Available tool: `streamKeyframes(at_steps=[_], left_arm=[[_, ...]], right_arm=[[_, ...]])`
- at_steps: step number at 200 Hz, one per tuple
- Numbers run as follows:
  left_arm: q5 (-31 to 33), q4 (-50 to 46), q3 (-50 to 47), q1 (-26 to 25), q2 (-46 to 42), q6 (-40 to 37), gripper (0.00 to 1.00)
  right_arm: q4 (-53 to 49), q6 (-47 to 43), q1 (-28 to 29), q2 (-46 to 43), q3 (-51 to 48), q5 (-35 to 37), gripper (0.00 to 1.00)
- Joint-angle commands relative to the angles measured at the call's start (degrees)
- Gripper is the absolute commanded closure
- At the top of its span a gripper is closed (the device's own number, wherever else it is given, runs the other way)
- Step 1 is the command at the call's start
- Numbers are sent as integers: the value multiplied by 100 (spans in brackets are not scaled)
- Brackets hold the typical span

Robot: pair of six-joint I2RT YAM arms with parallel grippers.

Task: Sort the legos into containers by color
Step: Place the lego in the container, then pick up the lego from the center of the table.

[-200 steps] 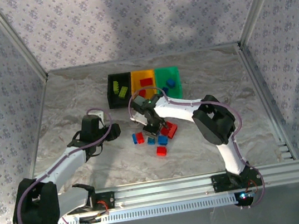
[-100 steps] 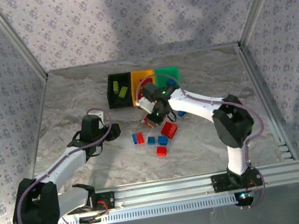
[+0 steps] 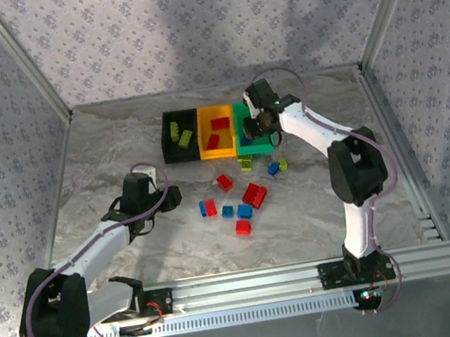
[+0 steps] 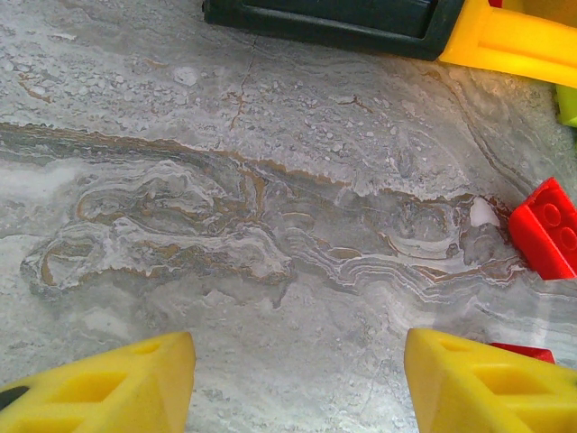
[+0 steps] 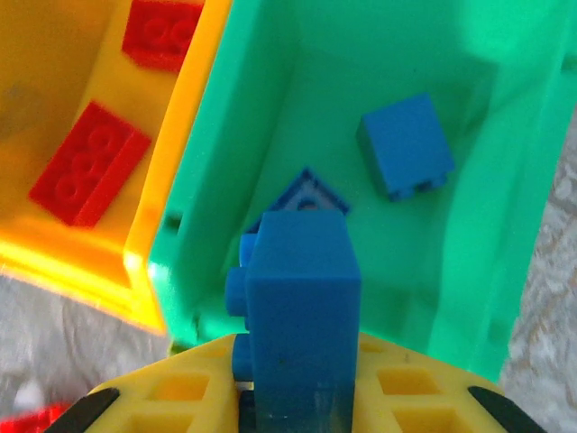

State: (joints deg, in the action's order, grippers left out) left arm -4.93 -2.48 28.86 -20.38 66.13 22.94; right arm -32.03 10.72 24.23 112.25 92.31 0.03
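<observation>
My right gripper (image 5: 297, 379) is shut on a blue brick (image 5: 302, 307) and hangs over the teal-green bin (image 5: 243, 135), which holds two more blue bricks (image 5: 406, 144). From above, the right gripper (image 3: 257, 125) sits over that teal-green bin (image 3: 245, 142). The yellow-orange bin (image 3: 205, 134) holds two red bricks (image 5: 88, 162); the black bin (image 3: 167, 143) holds lime green bricks (image 3: 177, 130). Loose red, blue and green bricks (image 3: 253, 195) lie on the table in front of the bins. My left gripper (image 4: 297, 379) is open over bare table, left of the pile, with a red brick (image 4: 548, 225) at its right.
The table is grey marble (image 3: 104, 153), walled by patterned panels and a metal frame. The bins stand in a row at the back middle. An aluminium rail (image 3: 251, 287) runs along the near edge.
My right arm has swung from the brick pile back to the teal-green bin, carrying the blue brick. The left arm has not moved.
</observation>
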Motion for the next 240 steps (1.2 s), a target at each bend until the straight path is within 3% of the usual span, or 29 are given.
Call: streamKeyframes(at_steps=[1,27,58,150,175,194,240], left_arm=[[-73,116,138,-48,18,-92,37],[-53,91,137,-49,5,-113,37],[-61,106,137,-53,2,-117,37],[-88,159,221,-321,121,-158,37],[-44,289,308,-651,279,115,37],[193,295,544,-1176,562,446,37],[951,-1104,2080,-2106,1800,1364,37]], right_arm=[[-129,333,43,541,692,270,69],[-387,391,71,807,1105,258,55],[-268,362,195,325,641,342,54],[467,557,618,-2250,-2588,629,53],[754,571,608,-2713,-3304,725,53],[864,546,570,-2882,-3626,731,53],[1025,313,550,-3194,-4160,1032,53]])
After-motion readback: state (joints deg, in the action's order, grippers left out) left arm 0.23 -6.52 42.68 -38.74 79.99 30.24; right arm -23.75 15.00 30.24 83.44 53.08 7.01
